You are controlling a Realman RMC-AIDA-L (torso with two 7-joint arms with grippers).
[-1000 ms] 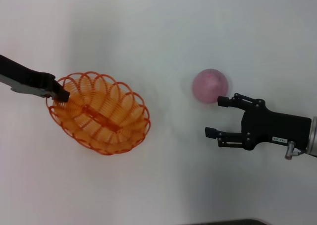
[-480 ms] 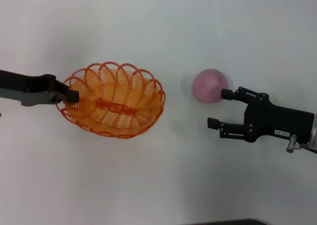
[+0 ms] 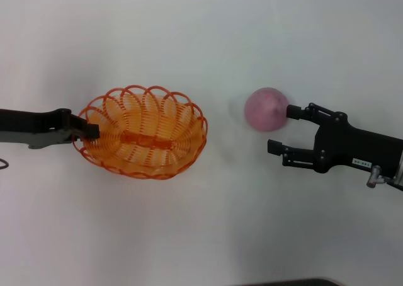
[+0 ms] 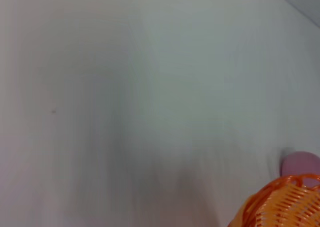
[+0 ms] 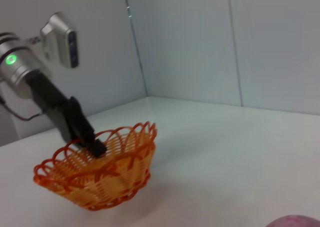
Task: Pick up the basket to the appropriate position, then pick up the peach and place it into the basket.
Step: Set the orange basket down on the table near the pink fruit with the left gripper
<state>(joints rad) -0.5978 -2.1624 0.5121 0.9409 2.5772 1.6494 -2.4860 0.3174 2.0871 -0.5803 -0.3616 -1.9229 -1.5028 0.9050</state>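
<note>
The orange wire basket sits left of the table's middle, its long axis running left to right. My left gripper is shut on the basket's left rim; the right wrist view shows the left gripper clamped on the basket rim. The pink peach lies to the right of the basket. My right gripper is open just right of the peach, its far finger touching the fruit's side. In the left wrist view, the basket edge and the peach show in one corner.
The white table spreads around everything. Grey walls rise behind it in the right wrist view. A dark strip marks the table's near edge.
The left gripper swung the basket rightward and turned it level, then settled it slightly lower. The right gripper crept slightly rightward and still reaches the peach's side.
</note>
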